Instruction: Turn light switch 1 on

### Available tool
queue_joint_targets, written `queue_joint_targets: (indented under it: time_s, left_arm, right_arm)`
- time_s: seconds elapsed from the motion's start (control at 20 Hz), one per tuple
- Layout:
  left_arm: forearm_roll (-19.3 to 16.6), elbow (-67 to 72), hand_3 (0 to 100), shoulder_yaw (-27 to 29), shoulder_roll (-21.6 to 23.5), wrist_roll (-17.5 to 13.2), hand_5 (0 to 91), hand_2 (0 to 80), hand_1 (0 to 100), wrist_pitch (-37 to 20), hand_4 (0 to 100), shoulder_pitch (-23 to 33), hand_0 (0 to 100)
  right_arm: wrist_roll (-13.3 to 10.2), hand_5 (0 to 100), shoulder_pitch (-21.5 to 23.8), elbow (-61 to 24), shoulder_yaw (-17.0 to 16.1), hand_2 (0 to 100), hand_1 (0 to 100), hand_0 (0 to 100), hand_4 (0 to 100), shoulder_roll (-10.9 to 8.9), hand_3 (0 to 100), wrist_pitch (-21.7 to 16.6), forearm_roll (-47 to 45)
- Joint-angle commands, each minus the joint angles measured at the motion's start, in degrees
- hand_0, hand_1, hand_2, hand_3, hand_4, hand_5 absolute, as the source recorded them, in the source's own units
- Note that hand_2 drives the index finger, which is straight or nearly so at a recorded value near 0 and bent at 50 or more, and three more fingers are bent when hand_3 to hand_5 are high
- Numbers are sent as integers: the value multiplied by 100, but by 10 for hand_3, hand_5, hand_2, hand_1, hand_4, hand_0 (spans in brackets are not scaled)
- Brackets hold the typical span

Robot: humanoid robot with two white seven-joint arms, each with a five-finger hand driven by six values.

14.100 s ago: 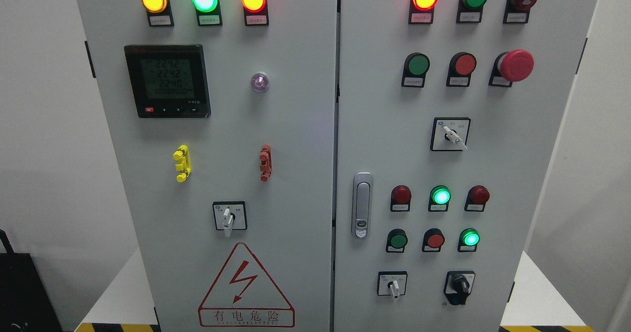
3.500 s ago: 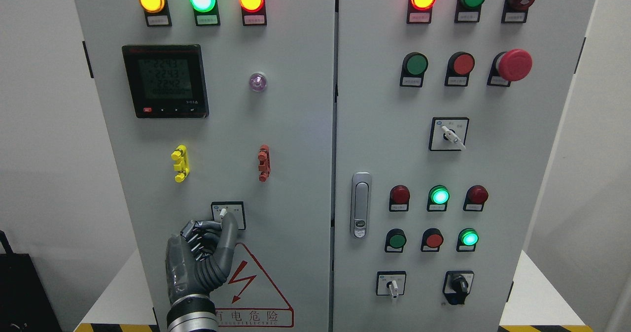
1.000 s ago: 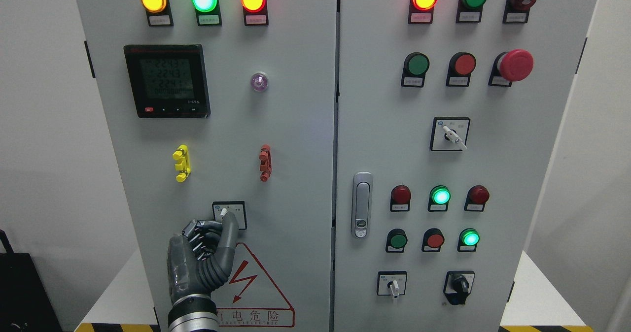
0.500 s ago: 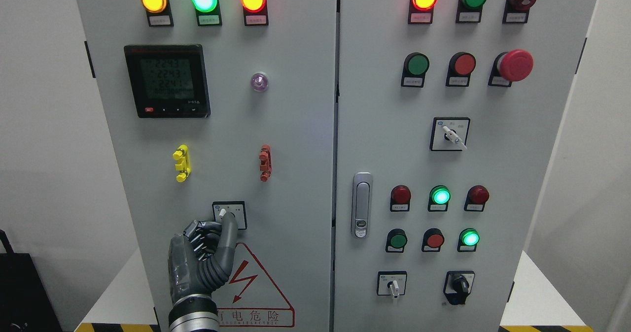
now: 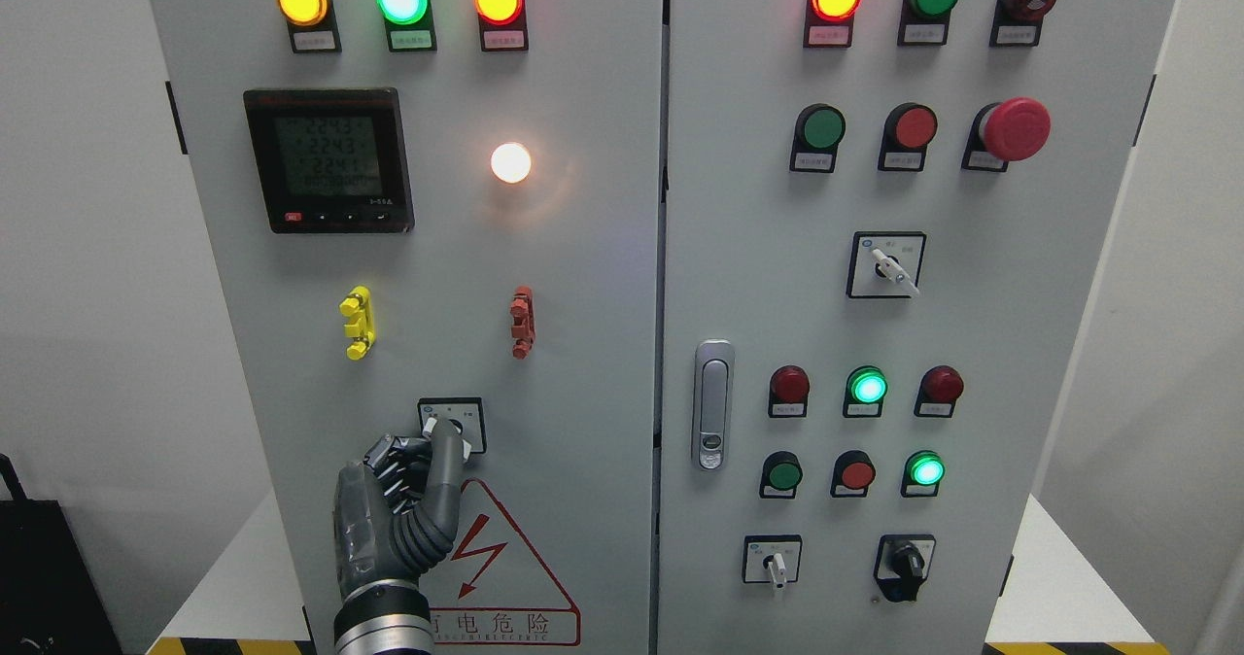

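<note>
The left hand (image 5: 394, 514), dark grey with jointed fingers, rises from the bottom edge of the grey metal cabinet's left door (image 5: 583, 344), one finger pressing against the small white-handled rotary switch (image 5: 450, 427) in its black-framed square plate low on that door. Higher, near the door's right edge, the round lamp (image 5: 511, 162) glows white.

The left hand (image 5: 394, 509) stands against the lower part of the left door (image 5: 583, 344), one finger (image 5: 445, 456) on the switch (image 5: 452, 426), covering the left corner of the warning triangle (image 5: 486, 577). Above the switch, a yellow clip (image 5: 357, 323) and a red clip (image 5: 522, 322) jut from the door, with bare panel between them. The door's right edge is bare down to the bottom. On the right door (image 5: 1020, 344), the latch handle (image 5: 713, 404) protrudes near its left edge.
</note>
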Motion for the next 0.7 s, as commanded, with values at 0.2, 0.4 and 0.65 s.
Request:
queue_joint_targets:
  time_s: [0.2,0.4,0.65]
  left_arm:
    - [3,8,883,7,3,28,778,621,415,-34,875,-5,862]
    - [3,16,883,-2,-6,19,778,622,399,-34,875,-5,871]
    - [3,34,882,-2,-6,19,778,623,388,-25,875,-5,780]
  right_arm:
    - [-5,0,0,0,0,0,0,54,0,0,0,-5,1]
    - [-5,0,0,0,0,0,0,54,0,0,0,-5,1]
    - [-5,0,0,0,0,0,0,55,0,0,0,-5,1]
